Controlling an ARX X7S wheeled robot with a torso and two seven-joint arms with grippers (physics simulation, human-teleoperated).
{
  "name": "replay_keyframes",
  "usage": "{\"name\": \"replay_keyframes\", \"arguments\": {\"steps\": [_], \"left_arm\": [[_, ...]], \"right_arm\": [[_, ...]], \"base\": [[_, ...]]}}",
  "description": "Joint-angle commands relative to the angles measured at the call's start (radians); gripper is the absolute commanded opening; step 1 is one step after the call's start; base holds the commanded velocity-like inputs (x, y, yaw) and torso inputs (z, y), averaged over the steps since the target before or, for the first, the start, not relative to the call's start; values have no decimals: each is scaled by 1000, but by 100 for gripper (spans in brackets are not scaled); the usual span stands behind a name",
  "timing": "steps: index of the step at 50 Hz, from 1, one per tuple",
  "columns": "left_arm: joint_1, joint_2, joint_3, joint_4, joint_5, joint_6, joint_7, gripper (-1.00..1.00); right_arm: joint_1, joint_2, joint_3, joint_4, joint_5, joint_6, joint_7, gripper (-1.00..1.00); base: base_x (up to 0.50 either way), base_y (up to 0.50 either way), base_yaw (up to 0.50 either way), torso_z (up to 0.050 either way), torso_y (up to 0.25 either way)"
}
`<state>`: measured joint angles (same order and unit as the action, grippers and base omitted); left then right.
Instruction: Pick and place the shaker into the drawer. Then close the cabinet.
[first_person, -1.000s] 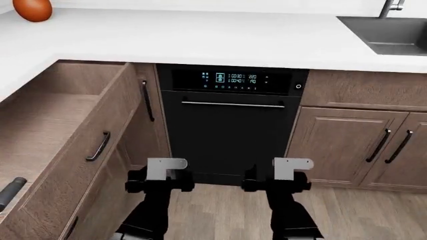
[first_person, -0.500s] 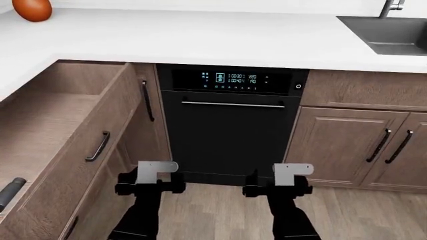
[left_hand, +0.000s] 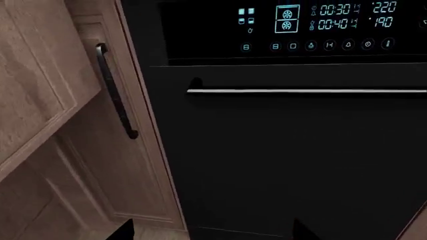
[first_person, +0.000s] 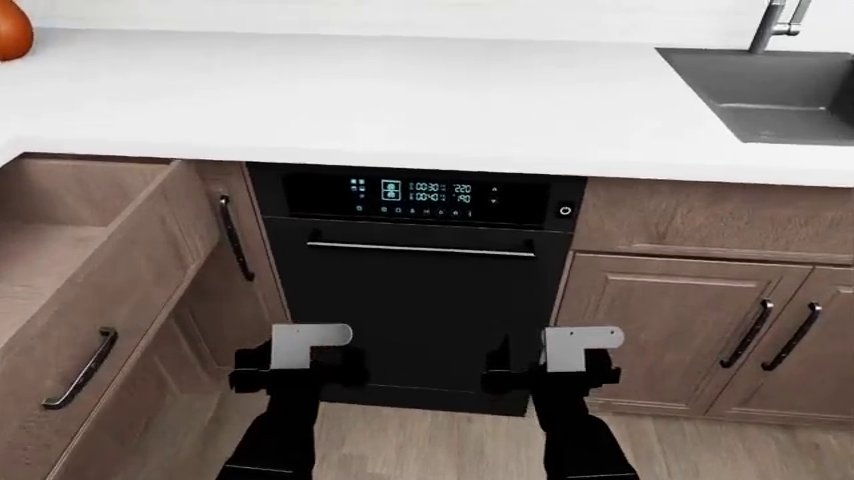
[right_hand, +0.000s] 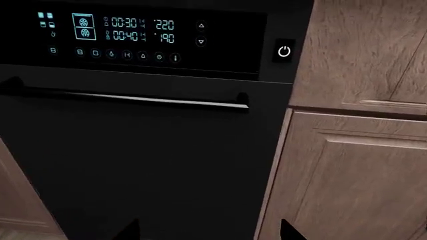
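Standing before the oven (first_person: 414, 290), the robot holds both claws low and empty: left gripper (first_person: 296, 362) and right gripper (first_person: 554, 362), fingers spread. The drawer (first_person: 80, 300) hangs open at left. No shaker is visible, so finding it likely comes next.

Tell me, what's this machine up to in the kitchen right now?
A two-armed robot faces a black built-in oven under a white counter. Neither the left end effector nor the right end effector holds anything; both hang low in front of the oven door. The drawer beside its left arm stands pulled open, and what shows of its inside is bare. No shaker appears in any view, so the job has barely begun.
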<state>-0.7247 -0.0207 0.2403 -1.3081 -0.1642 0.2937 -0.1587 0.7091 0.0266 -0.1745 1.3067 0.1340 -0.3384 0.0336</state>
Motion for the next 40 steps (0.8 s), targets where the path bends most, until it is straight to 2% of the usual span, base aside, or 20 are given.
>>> {"name": "replay_keyframes", "arguments": {"steps": [1, 16, 20, 22, 23, 28, 29, 31, 34, 40], "left_arm": [[0, 5, -67, 0, 51, -5, 17, 100], [0, 9, -103, 0, 77, 0, 35, 100], [5, 14, -103, 1, 73, 52, 69, 100], [19, 17, -99, 19, 54, 109, 99, 100], [49, 13, -95, 92, 42, 90, 114, 100], [287, -54, -76, 771, -28, -252, 125, 100], [307, -68, -72, 853, -34, -293, 124, 100], [322, -112, -67, 1042, -41, -403, 117, 100], [305, -175, -47, 1198, -20, -504, 121, 100], [241, -286, -112, 1521, -139, -740, 160, 100]], "right_arm": [[0, -2, 9, 0, -15, -7, -10, 100], [-5, -5, 12, -1, -37, -24, -27, 100], [-10, -7, -5, -6, -57, -37, -12, 100], [-64, 5, -1, -145, -42, 1, -11, 100], [-114, 18, -5, -277, -42, 65, -3, 100], [-317, 124, -1, -929, -26, 402, 28, 100], [-334, 143, 2, -1010, -23, 453, 29, 100], [-350, 196, 25, -1216, -3, 584, 28, 100], [-326, 262, 60, -1448, 36, 764, 21, 100], [-210, 378, 95, -1746, 83, 1030, -10, 100]], "base": [[481, -219, 0, 0, 0], [501, -71, 0, 0, 1], [35, 3, 0, 0, 0], [0, 0, 0, 0, 0], [0, 0, 0, 0, 0], [0, 0, 0, 0, 0], [0, 0, 0, 0, 0], [0, 0, 0, 0, 0], [0, 0, 0, 0, 0], [0, 0, 0, 0, 0]]}}
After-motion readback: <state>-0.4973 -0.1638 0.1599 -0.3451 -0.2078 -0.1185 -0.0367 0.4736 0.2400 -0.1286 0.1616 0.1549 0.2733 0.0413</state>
